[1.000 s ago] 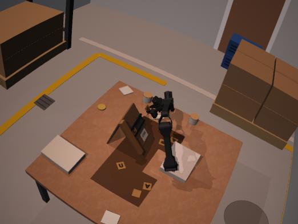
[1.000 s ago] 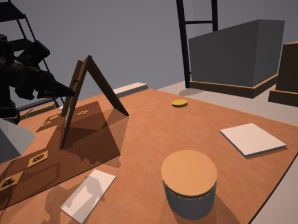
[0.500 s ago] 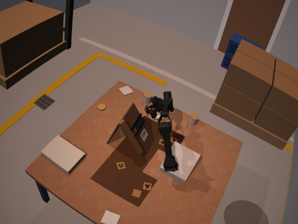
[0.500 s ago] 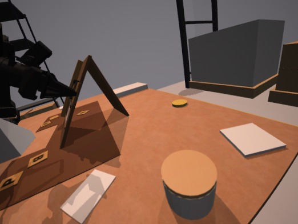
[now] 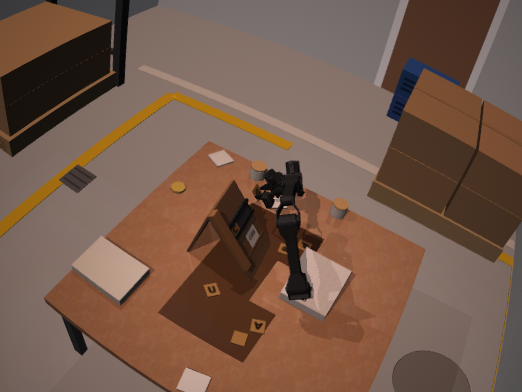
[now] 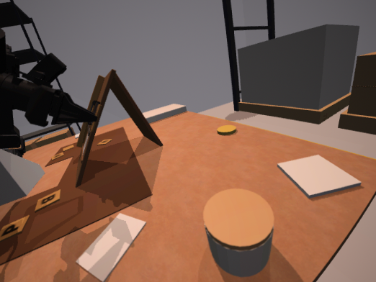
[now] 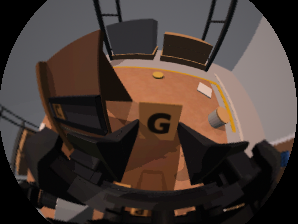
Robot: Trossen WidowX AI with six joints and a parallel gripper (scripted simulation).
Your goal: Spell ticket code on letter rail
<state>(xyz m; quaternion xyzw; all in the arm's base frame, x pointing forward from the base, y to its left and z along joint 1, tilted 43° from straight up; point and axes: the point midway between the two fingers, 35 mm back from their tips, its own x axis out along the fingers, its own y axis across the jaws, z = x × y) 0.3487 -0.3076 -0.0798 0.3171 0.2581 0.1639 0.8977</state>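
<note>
My gripper is shut on the G tile, whose letter reads upright in the wrist view. The tile is raised off the counter, right of the open end of the rail and apart from it. The leaning board carries this rail. One tile sits at the rail's left end, apparently a C. The ticket is below the rail, its print too small to read surely. Loose tiles U, A, B and P lie on the counter.
A face-down or blank tile lies near the A. Two lidded cans stand along the far edge. A yellow disc, a white card and a thick white slab lie around the board.
</note>
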